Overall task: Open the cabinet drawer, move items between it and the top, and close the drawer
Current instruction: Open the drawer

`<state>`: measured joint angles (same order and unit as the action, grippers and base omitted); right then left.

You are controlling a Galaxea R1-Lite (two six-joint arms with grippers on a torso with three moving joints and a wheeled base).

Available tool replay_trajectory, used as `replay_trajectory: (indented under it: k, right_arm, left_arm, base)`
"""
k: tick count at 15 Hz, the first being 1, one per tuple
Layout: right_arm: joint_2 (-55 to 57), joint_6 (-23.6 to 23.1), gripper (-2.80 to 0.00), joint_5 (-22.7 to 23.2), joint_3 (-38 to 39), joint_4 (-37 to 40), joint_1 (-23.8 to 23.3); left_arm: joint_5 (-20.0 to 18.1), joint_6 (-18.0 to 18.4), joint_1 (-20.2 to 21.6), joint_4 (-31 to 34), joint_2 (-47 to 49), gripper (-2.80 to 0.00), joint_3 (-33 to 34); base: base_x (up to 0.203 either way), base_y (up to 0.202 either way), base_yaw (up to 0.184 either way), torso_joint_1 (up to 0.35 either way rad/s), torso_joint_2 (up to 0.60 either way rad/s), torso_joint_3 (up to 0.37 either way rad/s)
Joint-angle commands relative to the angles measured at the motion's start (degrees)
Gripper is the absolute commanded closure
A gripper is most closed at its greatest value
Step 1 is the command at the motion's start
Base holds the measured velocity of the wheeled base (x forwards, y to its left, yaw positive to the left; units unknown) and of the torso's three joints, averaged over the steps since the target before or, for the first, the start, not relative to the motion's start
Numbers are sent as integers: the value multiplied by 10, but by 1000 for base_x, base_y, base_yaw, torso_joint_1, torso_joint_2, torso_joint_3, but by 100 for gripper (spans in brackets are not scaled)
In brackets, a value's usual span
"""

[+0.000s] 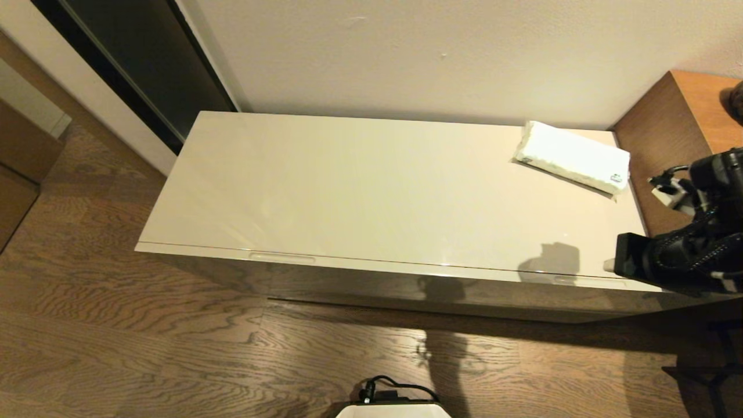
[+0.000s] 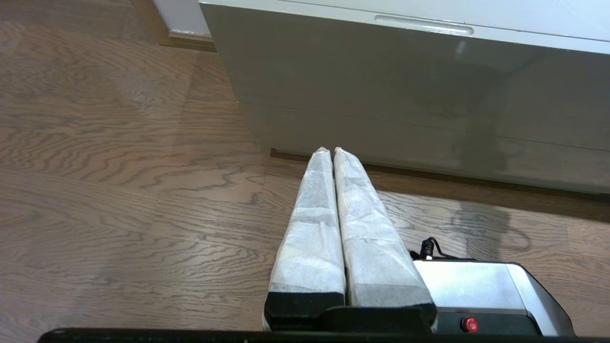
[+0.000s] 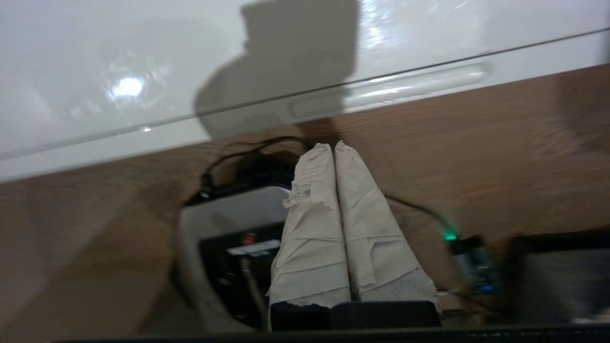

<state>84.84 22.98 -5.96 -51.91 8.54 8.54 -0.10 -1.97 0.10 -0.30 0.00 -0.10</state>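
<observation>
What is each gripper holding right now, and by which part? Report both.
Nothing is held. The left gripper is shut on nothing, high over the floor before the cabinet drawer. The right gripper is shut and empty too, near the drawer's right handle.

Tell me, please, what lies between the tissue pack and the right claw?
Only bare top, seen in the head view; the tissue pack lies behind the right claw.

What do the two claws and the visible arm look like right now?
Both the left claw and the right claw have long tapered fingers wrapped in whitish paper-like tape, set on black bases. The right arm is black and bulky, with black cables and a white connector.
</observation>
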Motion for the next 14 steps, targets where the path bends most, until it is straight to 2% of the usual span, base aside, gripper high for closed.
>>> replay_trajectory:
  k: [1,7,14]
  right_arm:
    - [55,22,0,0,20,-29,2]
    - [98,36,0,2,20,-59,-43]
    - [123,37,0,15,13,-85,-60]
  left_arm:
    - [0,0,0,-1,0,0,0]
    - [0,0,0,-1,0,0,0]
    - [0,0,-1,-1,0,0,0]
  base:
    - [0,0,0,0,0,0]
    - [0,0,0,0,0,0]
    - [0,0,0,0,0,0]
